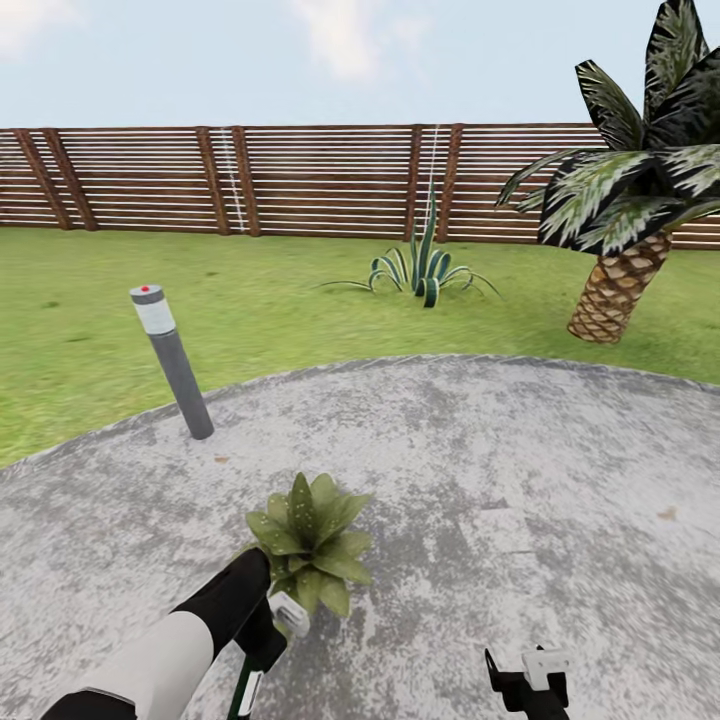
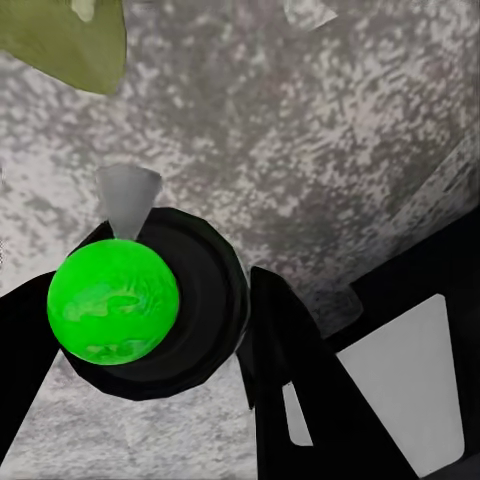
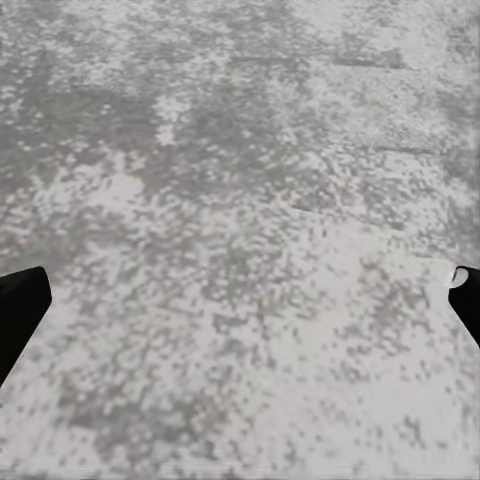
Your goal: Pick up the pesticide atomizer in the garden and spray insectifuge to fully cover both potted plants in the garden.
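Observation:
One potted plant (image 1: pixel 310 540), a low rosette of broad green leaves, stands on the round paving just ahead of me. My left gripper (image 1: pixel 264 640) is shut on the pesticide atomizer (image 1: pixel 288 612). The atomizer's pale head sits right beside the plant's near leaves, and its dark green body hangs down toward the picture's bottom edge. In the left wrist view the atomizer (image 2: pixel 130 300) appears as a bright green knob on a black collar with a pale nozzle. It sits between the black fingers (image 2: pixel 300 380), and a leaf (image 2: pixel 70 40) is close by. My right gripper (image 1: pixel 530 682) hangs open and empty over the paving (image 3: pixel 240 200).
A grey bollard light (image 1: pixel 172 362) stands at the paving's left edge. On the lawn beyond are a striped agave (image 1: pixel 425 270) and a palm (image 1: pixel 625 210) at the right. A brown slatted fence (image 1: pixel 300 180) closes the back.

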Robot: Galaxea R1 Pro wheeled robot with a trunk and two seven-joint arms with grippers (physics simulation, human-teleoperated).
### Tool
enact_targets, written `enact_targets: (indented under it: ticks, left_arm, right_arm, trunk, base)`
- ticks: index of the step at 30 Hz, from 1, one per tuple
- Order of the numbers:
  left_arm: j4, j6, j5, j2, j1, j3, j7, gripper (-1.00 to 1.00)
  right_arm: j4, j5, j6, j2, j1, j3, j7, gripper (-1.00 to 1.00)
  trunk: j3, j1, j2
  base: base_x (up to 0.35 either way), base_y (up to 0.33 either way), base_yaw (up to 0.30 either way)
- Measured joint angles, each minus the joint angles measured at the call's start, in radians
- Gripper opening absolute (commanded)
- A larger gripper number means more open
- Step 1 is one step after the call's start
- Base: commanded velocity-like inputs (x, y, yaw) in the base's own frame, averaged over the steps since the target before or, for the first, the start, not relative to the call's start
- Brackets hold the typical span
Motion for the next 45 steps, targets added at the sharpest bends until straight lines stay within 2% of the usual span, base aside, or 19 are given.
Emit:
enact_targets:
  ticks: [3,5,6,7,11,15,24,28,36,39,42,45]
  left_arm:
    - [-0.006,0.001,0.000,0.000,-0.001,0.002,0.000,-1.00]
    - [-0.008,0.002,0.001,-0.001,-0.001,0.019,0.000,-1.00]
    - [-0.009,0.002,0.001,-0.002,-0.001,0.049,0.000,-1.00]
    - [-0.010,0.001,0.000,-0.004,-0.001,0.064,0.000,-1.00]
    - [-0.027,0.001,-0.002,-0.009,-0.004,0.080,0.000,-1.00]
    - [-0.040,0.001,-0.003,-0.010,-0.004,0.082,0.001,-1.00]
    - [-0.040,0.002,-0.010,-0.011,-0.003,0.080,0.001,-1.00]
    - [-0.040,0.037,-0.012,-0.007,-0.002,0.074,0.002,-1.00]
    - [-0.040,0.048,-0.013,-0.001,-0.002,0.072,0.004,-1.00]
    - [-0.039,0.052,-0.031,-0.002,-0.003,0.071,0.004,-1.00]
    - [-0.030,0.062,-0.068,-0.004,-0.004,0.069,0.003,-1.00]
    - [-0.027,0.062,-0.076,-0.004,-0.003,0.070,0.003,-1.00]
  right_arm:
    - [0.000,0.000,0.000,0.001,0.000,0.000,0.000,1.00]
    - [0.000,0.000,0.000,0.001,0.000,0.000,0.000,1.00]
    - [0.000,0.000,0.000,0.001,0.000,0.000,0.000,1.00]
    - [0.000,0.000,0.000,0.001,0.000,0.000,0.000,1.00]
    - [0.000,0.000,0.001,0.001,0.000,0.000,0.000,1.00]
    - [0.000,0.000,0.000,0.001,0.000,0.000,0.000,1.00]
    - [0.000,0.000,0.000,0.001,0.000,0.000,0.000,1.00]
    - [0.000,0.000,0.000,0.003,0.000,0.000,0.000,1.00]
    - [0.000,0.001,0.000,0.003,0.000,0.000,0.000,1.00]
    - [0.001,0.001,0.000,0.003,0.000,0.000,0.001,1.00]
    - [0.000,0.001,0.000,0.003,0.000,0.000,0.001,1.00]
    - [0.000,0.002,0.001,0.003,0.000,0.000,0.001,1.00]
  trunk:
    - [0.000,0.000,0.000]
    - [0.000,0.000,0.000]
    - [0.000,0.000,0.000]
    - [0.000,0.000,0.000]
    - [0.000,0.000,0.000]
    - [0.000,0.000,0.000]
    - [0.000,0.000,0.000]
    - [0.000,0.000,0.000]
    - [0.000,0.000,0.000]
    - [0.000,0.000,0.000]
    - [0.000,0.000,0.000]
    - [0.000,0.000,0.000]
  base:
    - [0.000,-0.001,0.244]
    - [0.000,0.000,0.271]
    - [0.000,0.000,0.277]
    - [0.000,0.000,0.278]
    - [0.002,0.000,0.278]
    - [0.173,-0.100,0.259]
    - [0.125,-0.222,0.038]
    - [0.000,-0.276,0.257]
    - [0.108,-0.270,0.277]
    - [0.173,-0.220,0.277]
    - [0.112,-0.093,0.131]
    - [0.021,-0.015,0.021]
